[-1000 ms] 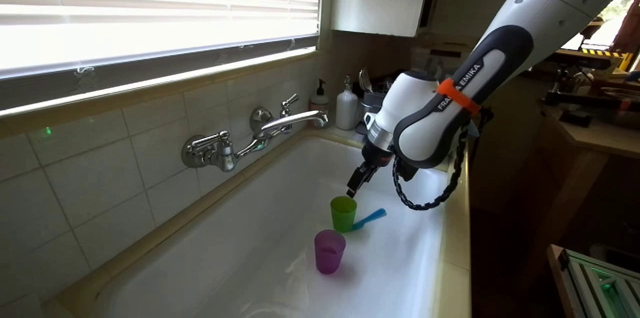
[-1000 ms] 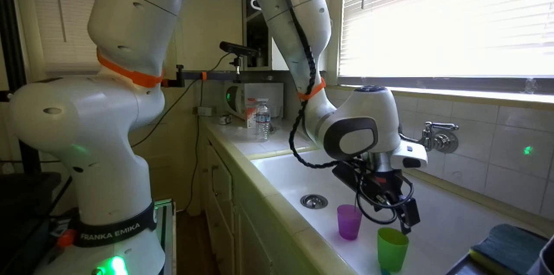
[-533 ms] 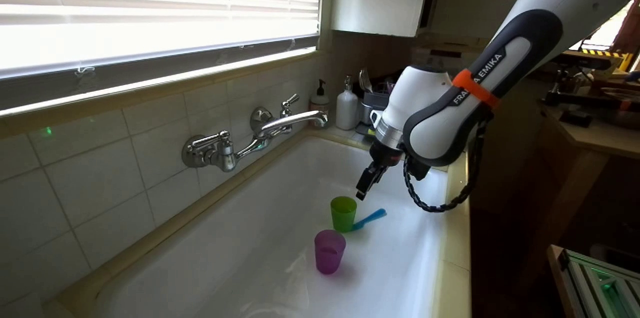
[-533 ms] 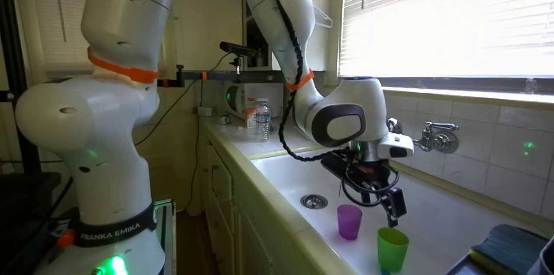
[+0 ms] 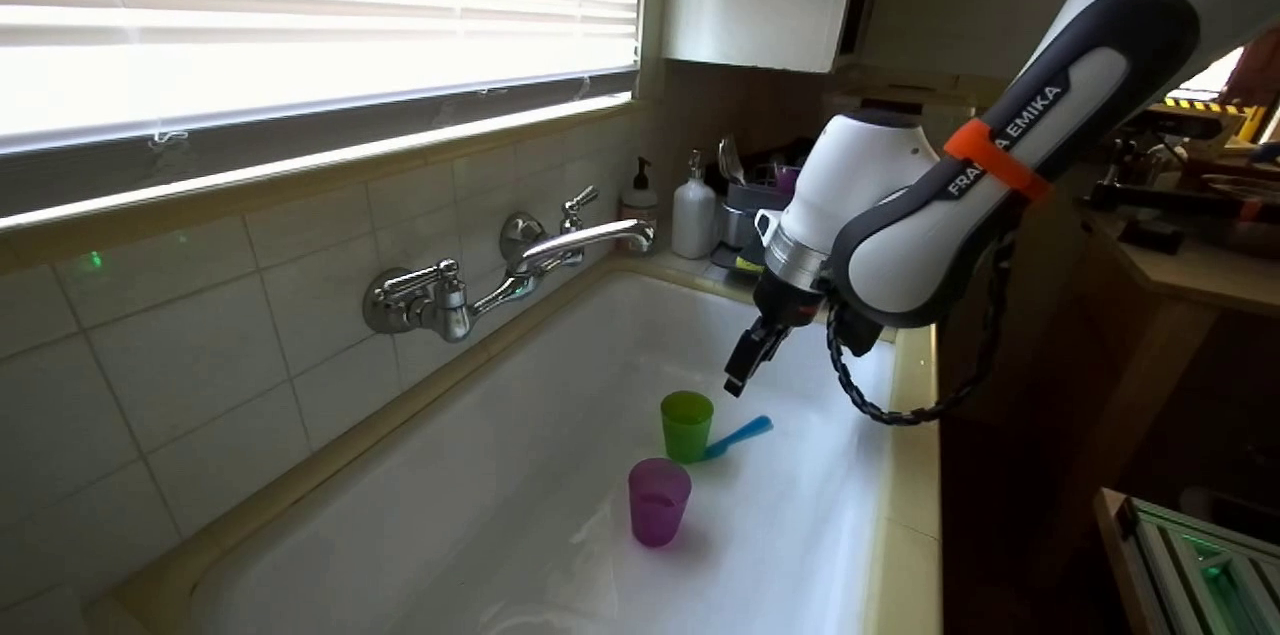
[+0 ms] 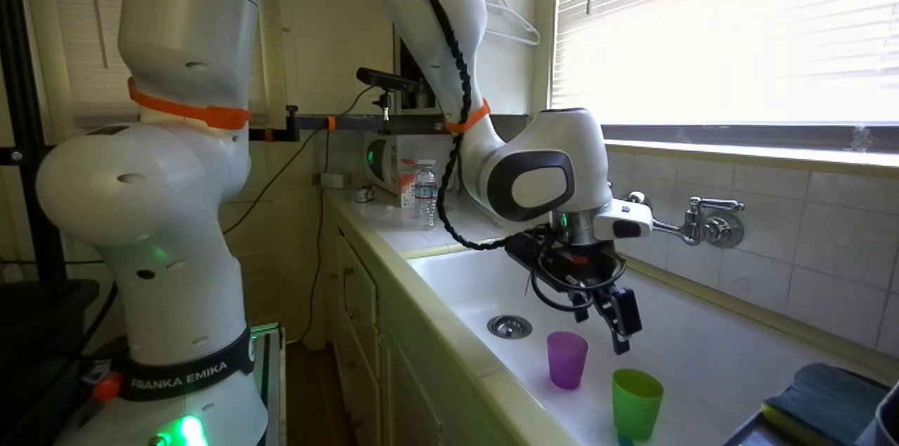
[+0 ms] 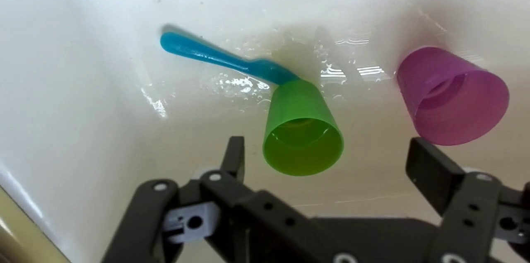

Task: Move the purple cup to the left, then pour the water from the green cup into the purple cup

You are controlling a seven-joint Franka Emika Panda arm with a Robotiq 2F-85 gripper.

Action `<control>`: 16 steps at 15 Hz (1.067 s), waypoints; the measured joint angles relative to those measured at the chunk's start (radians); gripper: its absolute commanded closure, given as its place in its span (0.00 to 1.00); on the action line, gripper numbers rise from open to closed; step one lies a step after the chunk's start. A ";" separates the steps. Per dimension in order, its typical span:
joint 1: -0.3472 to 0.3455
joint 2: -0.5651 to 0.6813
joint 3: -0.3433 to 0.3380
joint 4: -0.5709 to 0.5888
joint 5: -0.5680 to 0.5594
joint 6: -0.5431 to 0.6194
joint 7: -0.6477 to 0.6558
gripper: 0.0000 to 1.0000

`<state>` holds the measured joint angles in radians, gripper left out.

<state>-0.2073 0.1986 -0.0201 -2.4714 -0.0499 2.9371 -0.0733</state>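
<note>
The green cup (image 5: 687,428) stands upright in the white sink; it also shows in an exterior view (image 6: 637,405) and in the wrist view (image 7: 300,101). The purple cup (image 5: 659,505) stands upright beside it, apart, also in an exterior view (image 6: 566,360) and at the right of the wrist view (image 7: 439,76). My gripper (image 7: 327,154) is open and empty. In the wrist view the green cup's rim lies between the fingers and the purple cup's rim by the right fingertip. In both exterior views the gripper (image 5: 738,383) (image 6: 601,333) is above the cups, touching neither.
A blue utensil (image 7: 207,54) lies on the sink floor, its end touching or behind the green cup. The sink rim (image 5: 905,515) and tiled wall with faucet (image 5: 590,237) bound the space. A drain (image 6: 510,326) and a sponge (image 6: 808,418) also show.
My open gripper has moved back from above the green cup and slightly up: rightward in an exterior view, leftward and up in an exterior view. Both cups and the utensil have not moved.
</note>
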 measured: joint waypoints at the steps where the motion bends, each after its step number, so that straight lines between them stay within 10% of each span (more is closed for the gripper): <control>1: 0.007 -0.010 -0.004 -0.008 0.000 -0.001 0.004 0.00; 16: 0.065 -0.171 -0.037 -0.105 -0.019 -0.079 0.024 0.00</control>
<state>-0.1422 0.0277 -0.0576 -2.5763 -0.0693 2.8579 -0.0495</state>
